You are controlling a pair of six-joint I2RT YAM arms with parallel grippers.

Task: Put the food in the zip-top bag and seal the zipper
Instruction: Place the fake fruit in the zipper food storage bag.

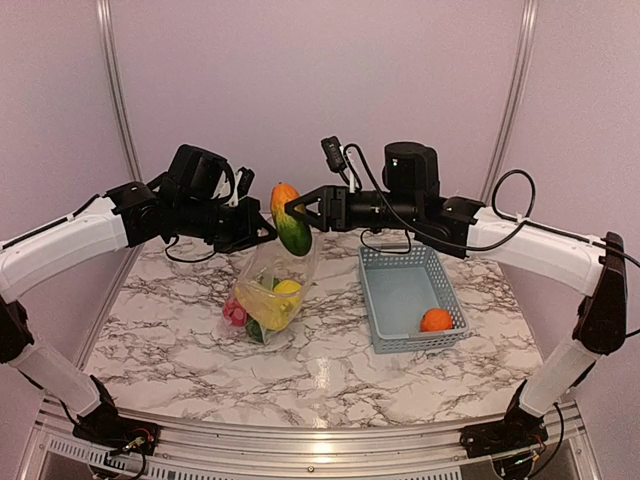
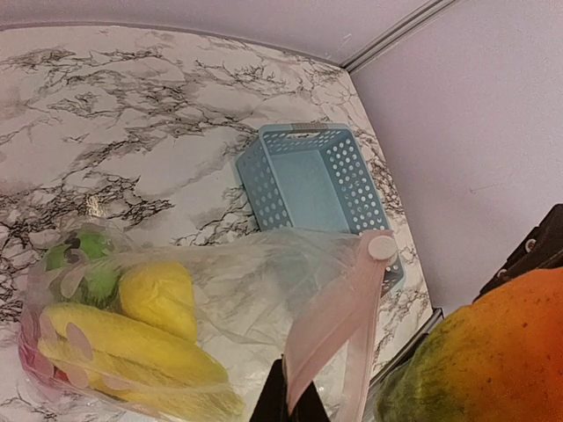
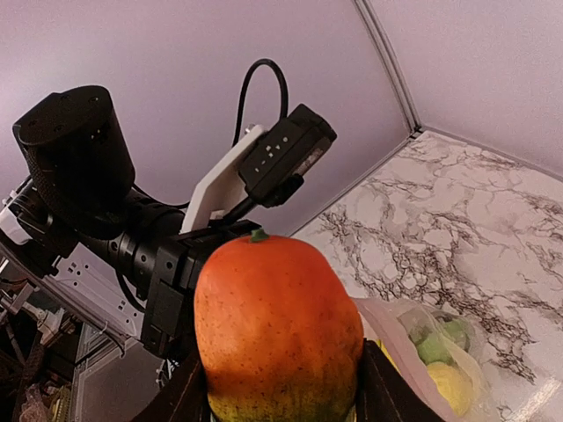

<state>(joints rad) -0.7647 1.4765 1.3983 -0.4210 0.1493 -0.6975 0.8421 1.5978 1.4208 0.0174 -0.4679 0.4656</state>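
White arm shells [image 1: 60,245], blk joints [image 1: 600,310] & cables [image 3: 264,61], blk left claw [image 1: 266,232], right claw [image 1: 296,212]

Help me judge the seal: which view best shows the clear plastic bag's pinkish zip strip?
Left wrist: the pinkish zip strip runs large up the foreground from the shut left gripper. In the top view it is too small to make out; the right wrist shows only part of it, beside the mango.

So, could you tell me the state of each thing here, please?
Bag: lifted by its top edge, mouth open, partly filled.
Zipper: unsealed.
Mango: held up near the bag's mouth.
Basket: upright, one orange inside.
Left gripper: shut on the zipper.
Right gripper: shut on the mango.
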